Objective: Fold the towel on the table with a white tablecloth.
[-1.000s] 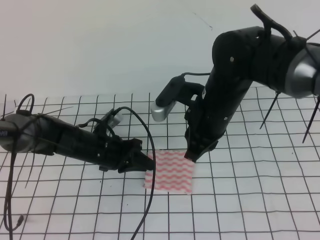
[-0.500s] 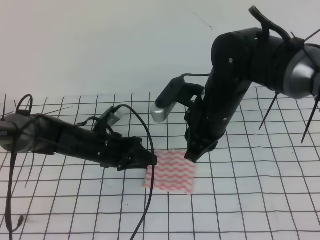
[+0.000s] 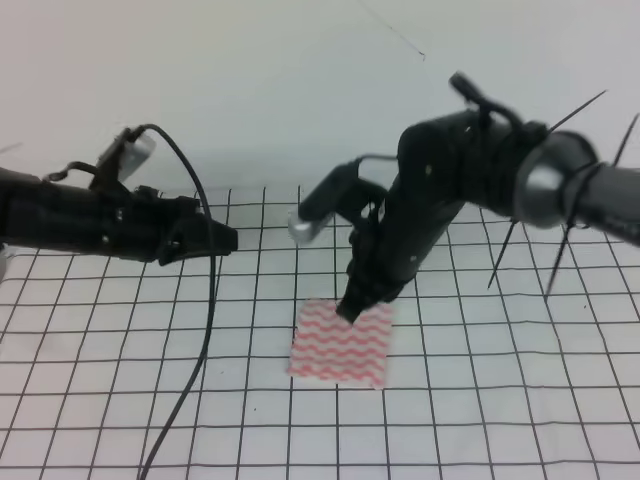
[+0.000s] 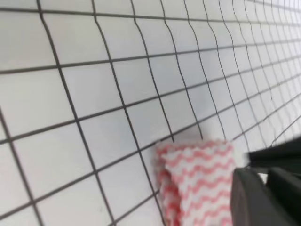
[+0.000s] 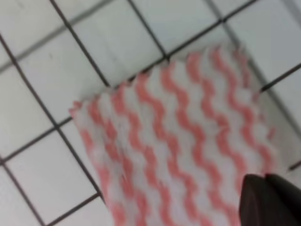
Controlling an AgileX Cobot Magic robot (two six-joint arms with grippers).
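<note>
Right gripper point(image 3: 350, 311) low over far edge of towel point(image 3: 341, 342), tip at or just above cloth; jaws appear together, contact unclear. Left gripper point(image 3: 226, 240) well apart to left, raised above tablecloth point(image 3: 480, 400), jaw state cannot tell. Towel lies flat as 1 small folded square on table, mid-grid, between 2 arms.

A plain white wall point(image 3: 250, 90) fills the background — evenly lit, bare but for a thin dark diagonal line near the top.
</note>
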